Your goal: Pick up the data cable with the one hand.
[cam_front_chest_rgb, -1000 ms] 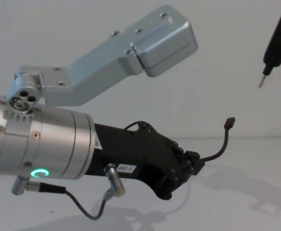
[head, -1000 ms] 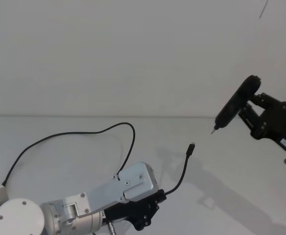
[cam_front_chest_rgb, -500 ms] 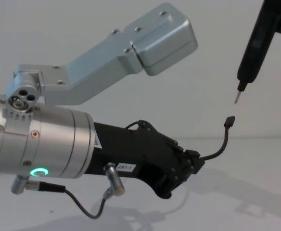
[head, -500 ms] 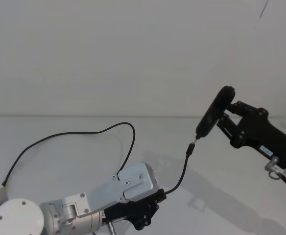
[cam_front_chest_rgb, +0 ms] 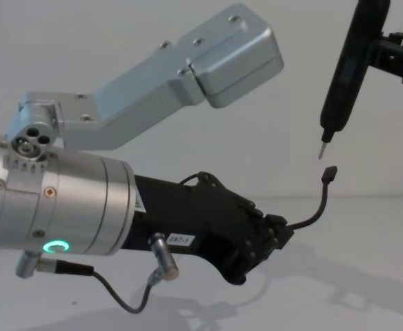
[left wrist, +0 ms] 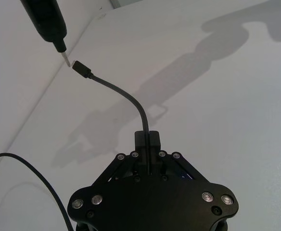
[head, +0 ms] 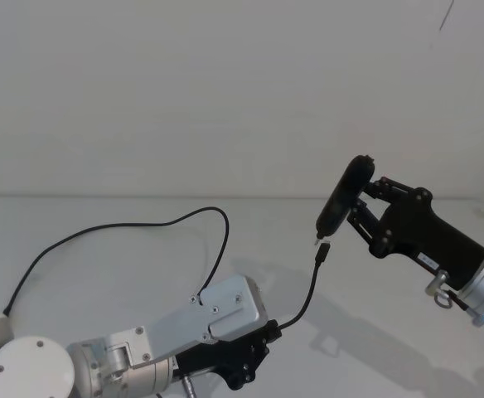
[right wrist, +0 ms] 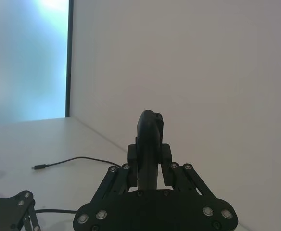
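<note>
My left gripper (head: 271, 330) sits low and close to my body, its fingers pinched tight on the data cable (head: 312, 282). It holds the cable a short way back from the free end. From the fingertips that short length runs forward and to my right, then bends upward clear of the table (head: 101, 274). Its long axis ends up nearly upright. The plug (cam_front_chest_rgb: 331, 173) points up and away from me. Just above the plug, not quite touching, hangs the metal tip of the pen-shaped tool (head: 346, 199), clamped in my right gripper (head: 366, 207) farther to the right. The remaining cable trails off to my left in a wide loop on the table.
</note>
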{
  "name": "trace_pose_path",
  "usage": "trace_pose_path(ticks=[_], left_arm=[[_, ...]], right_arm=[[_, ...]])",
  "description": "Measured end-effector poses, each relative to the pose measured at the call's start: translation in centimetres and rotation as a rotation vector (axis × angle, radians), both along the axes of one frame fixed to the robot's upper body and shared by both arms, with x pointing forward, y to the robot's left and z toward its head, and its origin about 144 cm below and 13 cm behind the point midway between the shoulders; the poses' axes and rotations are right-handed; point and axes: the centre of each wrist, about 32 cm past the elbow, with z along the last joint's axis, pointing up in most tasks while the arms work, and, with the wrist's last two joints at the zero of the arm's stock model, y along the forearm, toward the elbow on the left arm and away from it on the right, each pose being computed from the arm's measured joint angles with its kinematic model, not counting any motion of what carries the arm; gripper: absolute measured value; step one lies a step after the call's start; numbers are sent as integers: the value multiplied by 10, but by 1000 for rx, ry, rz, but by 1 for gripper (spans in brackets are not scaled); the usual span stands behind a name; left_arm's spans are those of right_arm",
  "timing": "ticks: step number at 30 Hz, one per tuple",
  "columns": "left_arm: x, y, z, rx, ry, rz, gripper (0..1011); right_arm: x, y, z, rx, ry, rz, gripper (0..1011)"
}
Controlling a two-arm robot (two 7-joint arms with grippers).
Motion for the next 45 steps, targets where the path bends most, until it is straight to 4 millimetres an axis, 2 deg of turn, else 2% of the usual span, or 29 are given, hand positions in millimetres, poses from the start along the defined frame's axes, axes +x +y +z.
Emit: trace_pose_path(ticks=[18,45], left_arm=[[0,0,0,0,0,0,43],[0,0,0,0,0,0,43]], right_arm=[[12,3,-9,-57,-35,-44,279],[14,-8,1,-107,47,-73,279]])
